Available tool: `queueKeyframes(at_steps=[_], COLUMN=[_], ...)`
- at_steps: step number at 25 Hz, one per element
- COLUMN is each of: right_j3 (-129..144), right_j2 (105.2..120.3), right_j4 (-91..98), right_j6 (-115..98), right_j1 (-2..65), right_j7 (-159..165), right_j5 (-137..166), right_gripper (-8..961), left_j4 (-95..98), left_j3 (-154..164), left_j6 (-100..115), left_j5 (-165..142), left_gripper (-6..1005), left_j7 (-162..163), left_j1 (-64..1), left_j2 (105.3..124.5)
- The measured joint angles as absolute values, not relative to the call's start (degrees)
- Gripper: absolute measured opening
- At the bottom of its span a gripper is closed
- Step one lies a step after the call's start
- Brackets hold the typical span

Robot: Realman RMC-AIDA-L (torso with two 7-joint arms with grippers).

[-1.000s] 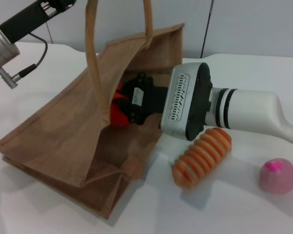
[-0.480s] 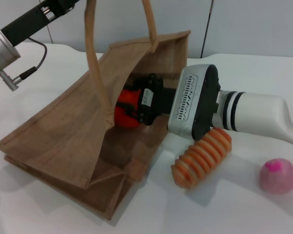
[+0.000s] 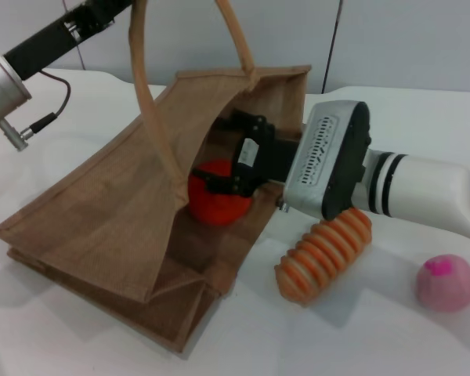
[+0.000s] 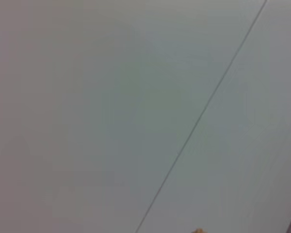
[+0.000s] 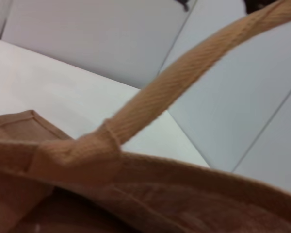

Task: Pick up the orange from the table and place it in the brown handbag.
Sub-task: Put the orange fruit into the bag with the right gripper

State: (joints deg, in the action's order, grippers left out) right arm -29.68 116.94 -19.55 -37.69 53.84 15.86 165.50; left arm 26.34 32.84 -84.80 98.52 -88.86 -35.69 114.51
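Note:
The brown handbag (image 3: 102,211) lies tilted on the white table (image 3: 376,345) with its mouth held open toward my right arm. Its handles (image 3: 149,102) rise taut to the top edge, where my left arm (image 3: 39,47) ends and holds them up. My right gripper (image 3: 221,150) reaches into the mouth with its jaws spread. The orange (image 3: 218,205) rests on the bag's inner wall just beneath the lower finger (image 3: 223,182). The right wrist view shows one handle (image 5: 184,82) and the bag's rim (image 5: 136,165). The left wrist view shows only a wall.
A ribbed orange-and-cream item (image 3: 325,254) lies on the table just under my right wrist, beside the bag's mouth. A pink ball (image 3: 446,282) sits at the far right. A wall stands behind the table.
My right arm has drawn back to the right, out of the bag's depth. The orange has shifted right and down onto the inner wall. The bag's mouth stands lower.

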Motion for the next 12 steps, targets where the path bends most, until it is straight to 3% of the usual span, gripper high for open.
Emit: queueKeyframes(at_steps=[5,12], right_j3=[-33.3,-40.4], right_j2=[116.60,116.19], right_j4=[-18.9,-13.6], right_j6=[-40.9,-45.8], right_j1=[50.8,46.2], right_j7=[15.7,15.9], right_j5=[165.5,165.5], right_gripper=[904,904], left_j4=[24.5,24.4], left_j3=[32.5,32.3], left_j6=[-83.9,-81.3], left_j5=[98.5,98.5], left_gripper=[119,126], left_j7=[-89.7,-89.8], left_j1=[-35.5,-34.7], left_j2=[113.87,113.68])
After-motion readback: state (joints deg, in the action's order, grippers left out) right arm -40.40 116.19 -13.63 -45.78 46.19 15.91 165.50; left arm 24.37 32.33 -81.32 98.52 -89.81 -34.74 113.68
